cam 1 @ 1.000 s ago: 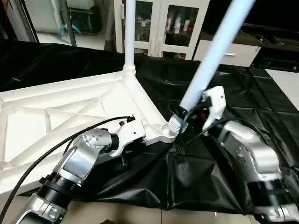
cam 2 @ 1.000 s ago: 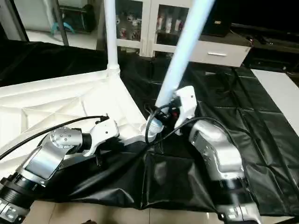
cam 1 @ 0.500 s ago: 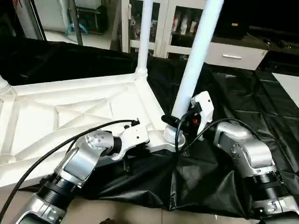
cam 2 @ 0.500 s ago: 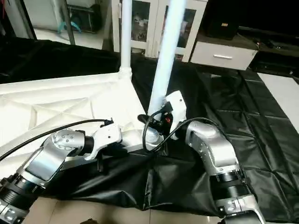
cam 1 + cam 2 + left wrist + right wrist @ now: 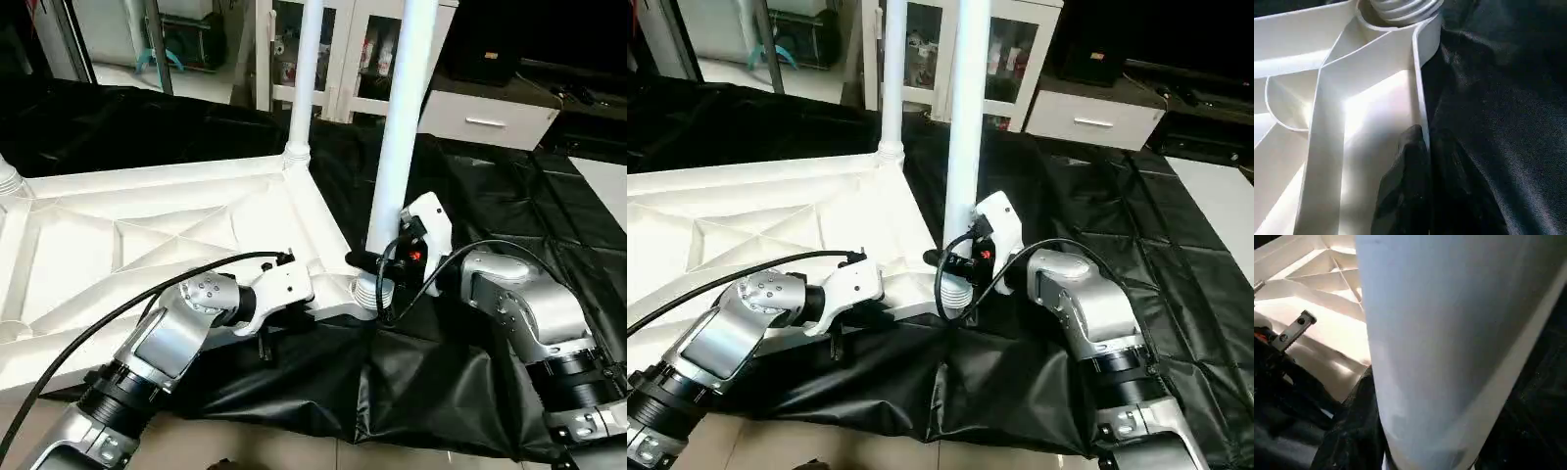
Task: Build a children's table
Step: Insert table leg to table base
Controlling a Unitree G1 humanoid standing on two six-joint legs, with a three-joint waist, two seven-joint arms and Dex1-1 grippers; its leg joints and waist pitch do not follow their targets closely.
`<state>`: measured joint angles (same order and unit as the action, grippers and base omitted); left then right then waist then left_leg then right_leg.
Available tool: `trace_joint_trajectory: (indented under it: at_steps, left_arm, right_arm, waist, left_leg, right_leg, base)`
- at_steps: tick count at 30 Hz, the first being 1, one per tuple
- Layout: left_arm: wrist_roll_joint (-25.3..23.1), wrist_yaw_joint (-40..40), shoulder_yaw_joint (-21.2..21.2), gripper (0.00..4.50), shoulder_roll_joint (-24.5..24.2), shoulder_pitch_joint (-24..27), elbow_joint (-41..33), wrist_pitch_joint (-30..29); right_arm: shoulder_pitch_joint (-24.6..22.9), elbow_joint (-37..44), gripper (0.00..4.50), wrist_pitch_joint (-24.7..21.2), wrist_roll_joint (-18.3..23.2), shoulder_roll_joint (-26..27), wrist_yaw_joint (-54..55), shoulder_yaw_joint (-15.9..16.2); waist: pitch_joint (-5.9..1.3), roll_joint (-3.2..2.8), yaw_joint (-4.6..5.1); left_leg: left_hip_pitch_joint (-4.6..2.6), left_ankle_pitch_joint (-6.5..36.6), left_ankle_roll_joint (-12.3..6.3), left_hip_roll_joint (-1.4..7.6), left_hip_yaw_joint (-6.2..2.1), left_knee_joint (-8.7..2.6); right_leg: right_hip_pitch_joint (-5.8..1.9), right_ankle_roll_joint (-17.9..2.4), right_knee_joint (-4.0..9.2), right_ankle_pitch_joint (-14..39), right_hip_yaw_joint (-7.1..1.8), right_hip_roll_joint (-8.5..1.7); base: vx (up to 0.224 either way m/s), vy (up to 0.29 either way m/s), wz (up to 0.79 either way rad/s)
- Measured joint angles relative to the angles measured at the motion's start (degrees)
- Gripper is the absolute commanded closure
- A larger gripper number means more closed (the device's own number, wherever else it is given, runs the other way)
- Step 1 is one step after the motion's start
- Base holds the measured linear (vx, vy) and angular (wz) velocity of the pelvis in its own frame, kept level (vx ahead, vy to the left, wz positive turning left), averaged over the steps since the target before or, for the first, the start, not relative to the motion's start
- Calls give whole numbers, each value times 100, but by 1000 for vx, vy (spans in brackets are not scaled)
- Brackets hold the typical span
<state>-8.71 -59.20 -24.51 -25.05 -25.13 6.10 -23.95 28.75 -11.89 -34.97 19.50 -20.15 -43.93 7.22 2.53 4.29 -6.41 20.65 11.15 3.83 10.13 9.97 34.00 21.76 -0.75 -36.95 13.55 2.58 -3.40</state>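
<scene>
The large white plastic rectangular table top (image 5: 147,230) lies upside down on a black plastic sheet (image 5: 509,225) spread over the floor, its ribbed underside facing up. At its far right corner a long tapered white tube leg (image 5: 306,78) stands upright in a round socket. At the near right corner, a second white tube leg (image 5: 400,127) stands with its ribbed threaded end (image 5: 366,291) seated at the round corner socket (image 5: 1400,12); a second ago this leg leaned far to the right with its base lifted off the corner, half a second ago it leaned only a little, and now it is almost vertical. The right claw (image 5: 392,257) is pinching this leg just above the threaded end, its black fingers pressed to the tube, and has swung in with the leg toward the corner. The left claw (image 5: 315,311) rests at the near right rim of the table top, just left of that socket; in the left wrist view a black finger (image 5: 1405,181) lies against the inside of the rim wall with the black sheet on the other side, so it appears to be pinching the rim, much as it did before. Beyond the sheet stands a white cabinet with glass doors (image 5: 353,49) holding small items on its shelves, and to its right a low white drawer unit (image 5: 480,117).
</scene>
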Motion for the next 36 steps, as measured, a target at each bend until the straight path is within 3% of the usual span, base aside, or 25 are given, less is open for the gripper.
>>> trace_joint_trajectory:
  at_steps: [13, 26, 36]
  left_arm:
    - [-10, -9, -9, 450, -37, -2, 57, 10]
    - [-1, -5, -70, 450, -17, -11, 45, 28]
    - [8, -34, -117, 450, -9, -15, 49, 57]
  right_arm:
    - [223, -684, 265, 186, -15, 318, 97, -141]
    - [-596, -456, 266, 665, 466, 582, 226, -904]
    - [-1132, -78, 266, 1184, 499, 679, 292, -934]
  waist:
    - [-20, 33, 42]
    - [-25, 36, -16]
    - [-25, 21, -31]
  left_leg:
    - [-40, 0, 2, 2, 0, -1]
    - [-41, 0, 2, 1, 1, -22]
    - [-60, 1, 2, 0, 2, -58]
  right_leg:
    - [-36, 2, 1, 1, 0, 0]
    - [-42, 3, 25, 2, 3, 0]
    - [-80, 3, 79, 2, 11, 0]
  base:
    - [0, 0, 0]
    - [0, 0, 0]
    - [0, 0, 0]
